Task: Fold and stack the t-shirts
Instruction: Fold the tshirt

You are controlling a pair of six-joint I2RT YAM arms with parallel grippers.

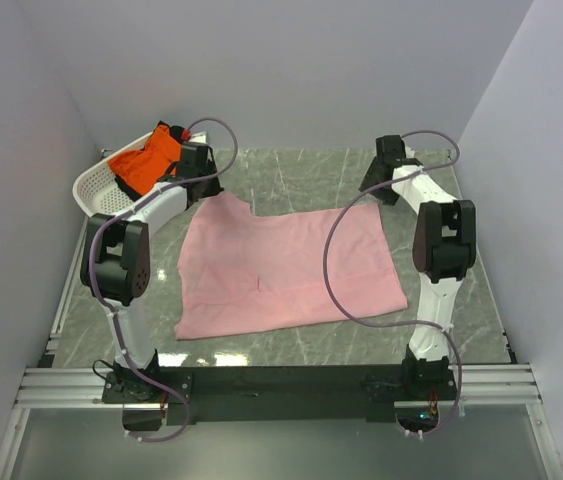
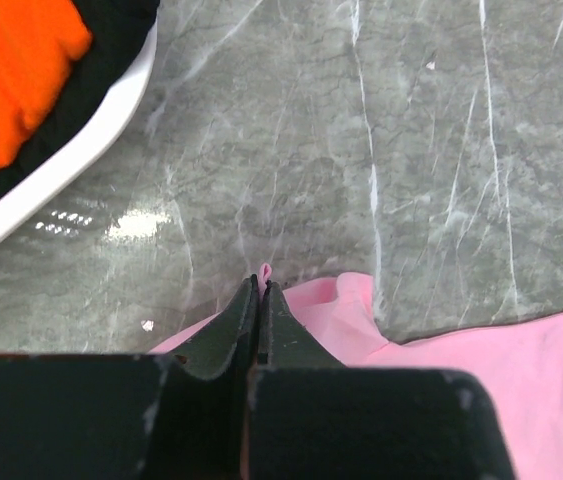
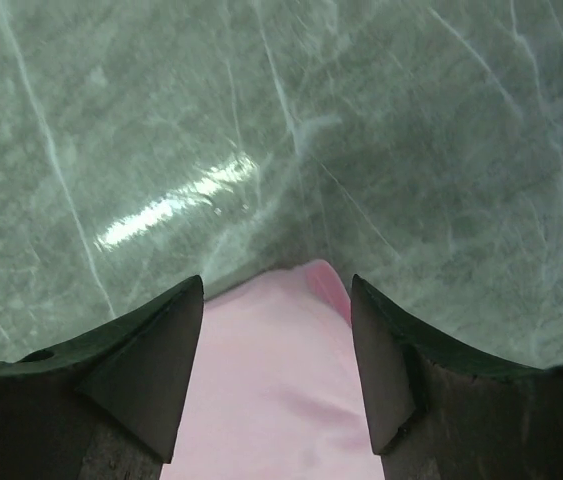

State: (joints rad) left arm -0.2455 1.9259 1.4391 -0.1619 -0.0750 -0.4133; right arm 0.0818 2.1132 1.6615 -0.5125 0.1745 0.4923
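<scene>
The light pink t-shirt (image 1: pixel 286 268) lies spread flat on the marble table. My left gripper (image 1: pixel 204 186) is shut on its far left corner; in the left wrist view a small fold of the pink t-shirt (image 2: pixel 431 355) sticks out between the closed fingertips of the left gripper (image 2: pixel 262 284). My right gripper (image 1: pixel 376 190) is open over the far right corner; in the right wrist view the pink t-shirt (image 3: pixel 276 385) lies between the spread fingers of the right gripper (image 3: pixel 277 287). The bright orange t-shirt (image 1: pixel 151 157) lies bunched in the basket and also shows in the left wrist view (image 2: pixel 6 80).
The white perforated basket (image 1: pixel 93 188) stands at the far left by the wall, with dark cloth under the orange shirt; its rim shows in the left wrist view (image 2: pixel 71 165). Grey marble tabletop (image 1: pixel 301 170) lies beyond the shirt. Walls close in left, right and behind.
</scene>
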